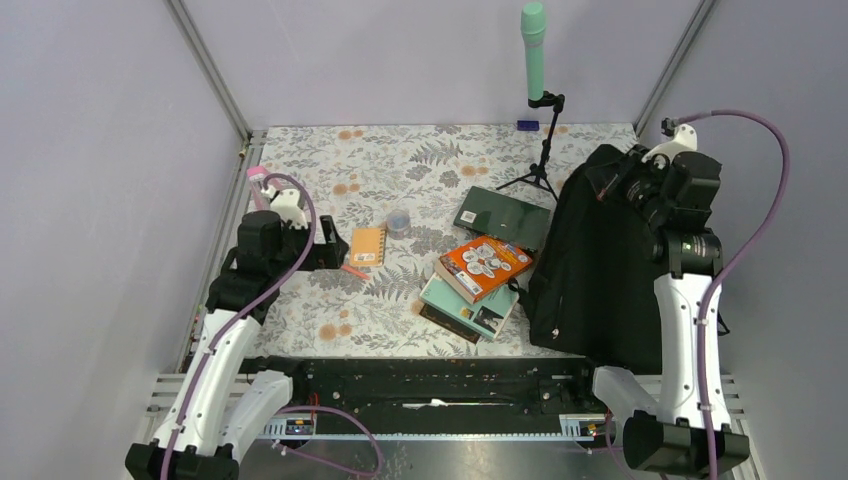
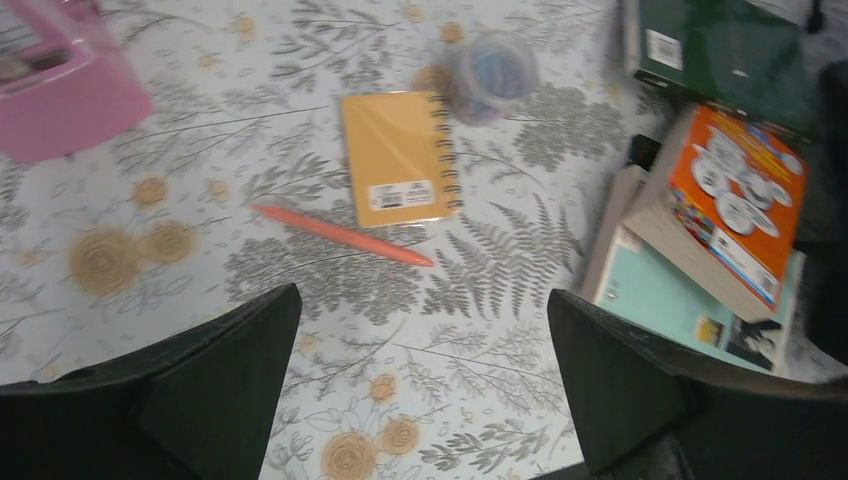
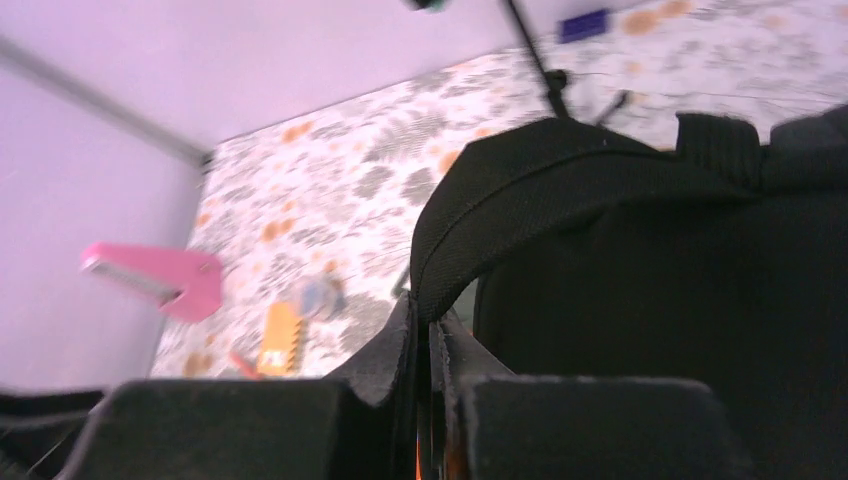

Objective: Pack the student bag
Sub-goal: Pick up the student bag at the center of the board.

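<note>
The black student bag stands at the right of the table. My right gripper is at its top and is shut on the bag's black woven strap, which runs up from between the jaws. My left gripper is open and empty, hovering over the floral cloth near an orange pen and an orange spiral notebook. A stack of books with an orange-covered book on top lies beside the bag, and a dark green book lies behind it.
A pink object lies at the far left. A small clear tub of clips sits by the notebook. A teal microphone on a black tripod stands at the back. Metal frame posts and purple walls enclose the table.
</note>
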`<control>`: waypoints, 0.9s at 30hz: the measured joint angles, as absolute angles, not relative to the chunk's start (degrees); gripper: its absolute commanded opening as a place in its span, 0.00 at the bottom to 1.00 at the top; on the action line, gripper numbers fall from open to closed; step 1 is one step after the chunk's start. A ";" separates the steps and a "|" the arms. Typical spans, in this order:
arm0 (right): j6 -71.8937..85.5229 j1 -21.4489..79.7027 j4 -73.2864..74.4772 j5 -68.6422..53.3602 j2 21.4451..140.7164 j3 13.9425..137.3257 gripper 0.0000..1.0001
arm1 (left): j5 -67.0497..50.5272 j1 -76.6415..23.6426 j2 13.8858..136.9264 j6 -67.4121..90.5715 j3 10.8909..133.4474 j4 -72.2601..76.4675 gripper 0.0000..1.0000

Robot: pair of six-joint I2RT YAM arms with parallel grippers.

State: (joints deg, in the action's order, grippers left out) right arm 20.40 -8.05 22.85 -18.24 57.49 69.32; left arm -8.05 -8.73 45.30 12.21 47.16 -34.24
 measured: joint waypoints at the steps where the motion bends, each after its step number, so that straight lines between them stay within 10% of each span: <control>1: 20.75 -7.62 22.81 -20.71 56.62 69.30 0.00 | -9.45 -9.30 44.77 12.14 46.74 -33.71 0.99; 27: 19.09 18.87 20.16 -41.78 48.60 65.91 0.00 | -18.63 -48.80 65.91 32.93 51.53 3.20 0.99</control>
State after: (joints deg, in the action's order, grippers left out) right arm 19.09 18.87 20.16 -41.78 48.60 65.91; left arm -18.63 -48.80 65.91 32.93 51.53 3.20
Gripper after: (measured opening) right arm 0.033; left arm 0.986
